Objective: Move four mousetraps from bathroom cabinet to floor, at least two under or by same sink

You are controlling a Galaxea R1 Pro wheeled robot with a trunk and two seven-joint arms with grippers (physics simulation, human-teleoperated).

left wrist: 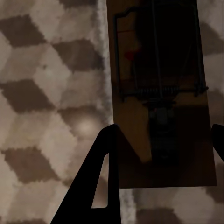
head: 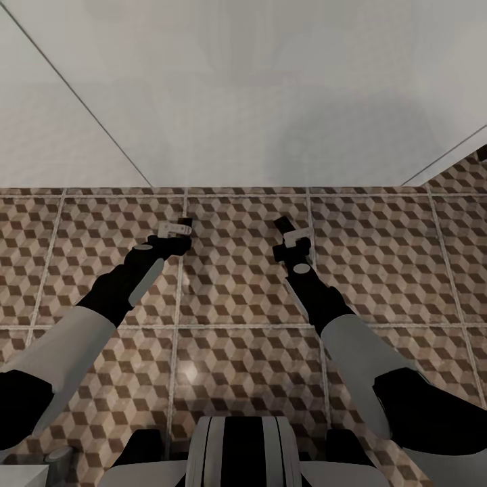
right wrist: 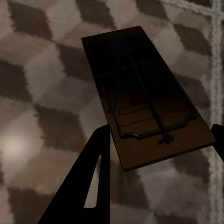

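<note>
- Mousetraps: two show, one in front of each gripper. The left mousetrap (left wrist: pixel 161 93) appears in the left wrist view as a brown board with wire, spring and a red spot; the right mousetrap (right wrist: pixel 144 112) appears in the right wrist view with its wire bar and a thin red outline.
- In the head view both arms reach forward and down over the bathroom floor (head: pixel 243 352), with the left gripper (head: pixel 174 230) and the right gripper (head: pixel 291 233) low near the tiles, close to the foot of a pale wall (head: pixel 243 101). The traps are too small to pick out there.
- Left side: the trap lies straight ahead between the two dark fingers (left wrist: pixel 100 177), its near short edge reaching in past the fingertips. Its long axis runs along the gripper's reach, spring end nearer, red spot at the far end. It sits beside a pale grout line.
- Right side: the trap also lies ahead between the fingers (right wrist: pixel 88 177), its long axis skewed somewhat to the gripper's line, wire-loop end nearer, plain end away.
- Gripper state: each pair of fingers stands on either side of its board. Whether they are clamped on it or parted just clear, I cannot tell; nor whether the boards rest on the tiles or hang just above.
- Judgement: this looks like the setting-down step for two traps, each arm serving its own. No sink is visible, so nearness to it cannot be judged.
</note>
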